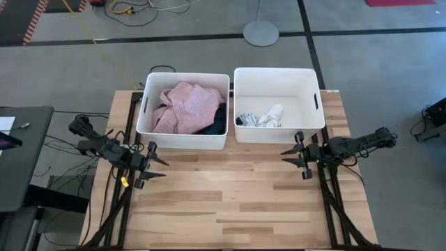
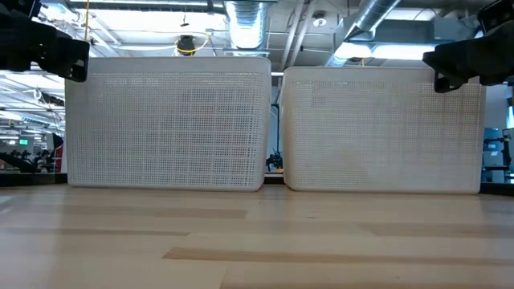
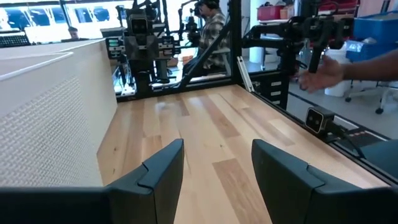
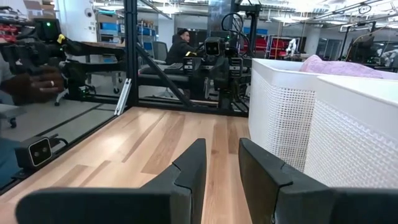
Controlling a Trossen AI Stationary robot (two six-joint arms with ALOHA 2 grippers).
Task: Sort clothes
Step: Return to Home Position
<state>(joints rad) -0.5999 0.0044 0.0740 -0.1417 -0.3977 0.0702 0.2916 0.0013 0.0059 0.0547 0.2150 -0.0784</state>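
Two white bins stand side by side at the table's far side. The left bin (image 1: 182, 141) holds a pink shirt (image 1: 188, 104) lying over a dark garment (image 1: 219, 123). The right bin (image 1: 279, 134) holds small white and striped socks (image 1: 267, 118) on its floor. My left gripper (image 1: 159, 167) hovers level over the table's left edge, in front of the left bin, open and holding nothing (image 3: 217, 168). My right gripper (image 1: 291, 155) hovers level by the right edge, in front of the right bin, open and holding nothing (image 4: 222, 167). The two grippers point toward each other.
Bare wooden tabletop (image 1: 230, 202) stretches between the grippers and toward the near edge. The bins' perforated front walls (image 2: 169, 120) (image 2: 381, 128) rise high at the far side. A person's hand (image 3: 322, 73) shows beyond the table's near edge.
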